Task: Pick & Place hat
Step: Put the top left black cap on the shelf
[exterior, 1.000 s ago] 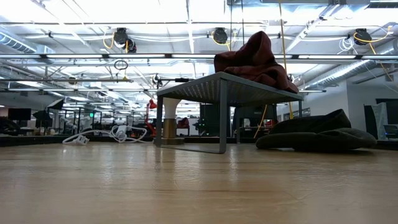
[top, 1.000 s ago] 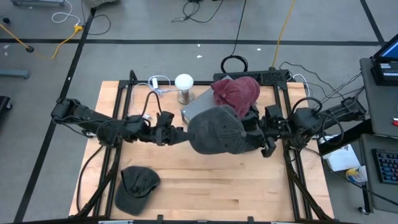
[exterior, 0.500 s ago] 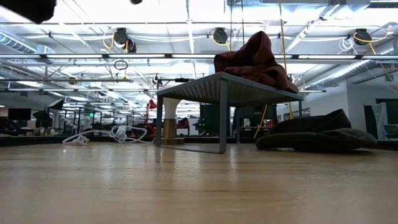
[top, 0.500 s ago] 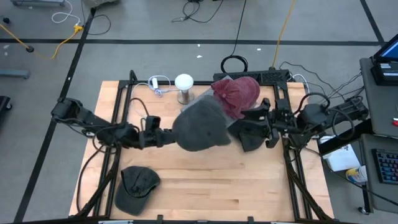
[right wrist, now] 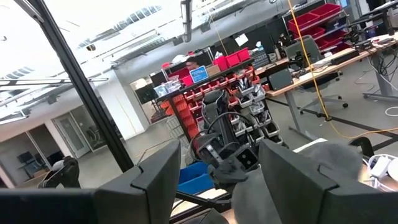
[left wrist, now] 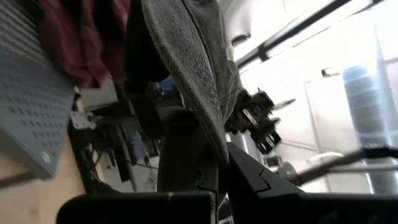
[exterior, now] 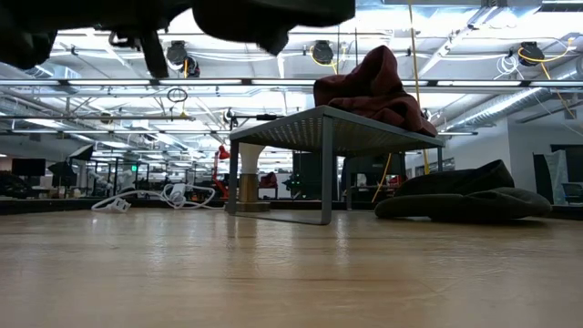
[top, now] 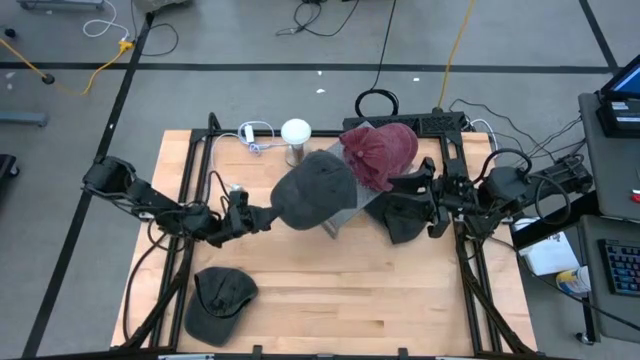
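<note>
A grey hat hangs in the air over the left part of the grey metal stand, and my left gripper is shut on its left edge. The low view shows the hat as a dark shape at the top of the picture. A red hat lies on the stand's top. A dark hat lies on the table right of the stand. Another dark hat lies near the front left corner. My right gripper stands open to the right of the grey hat, touching nothing. My left gripper pinches the grey hat's edge between its two fingers. It comes from the table's left, pointing right and slightly up. The hat is lifted clear and stands out beyond the fingertips over the stand's left near corner.
A white-topped post and a white cable stand at the far side, left of the stand. Black frame rails run along both sides of the wooden table. The middle of the near half is bare wood.
My left gripper has drawn back toward the table's left edge and come lower, carrying the grey hat from the table's middle to over the stand's left part. The hat and arm now show at the top of the low view. My right gripper has drawn back slightly.
</note>
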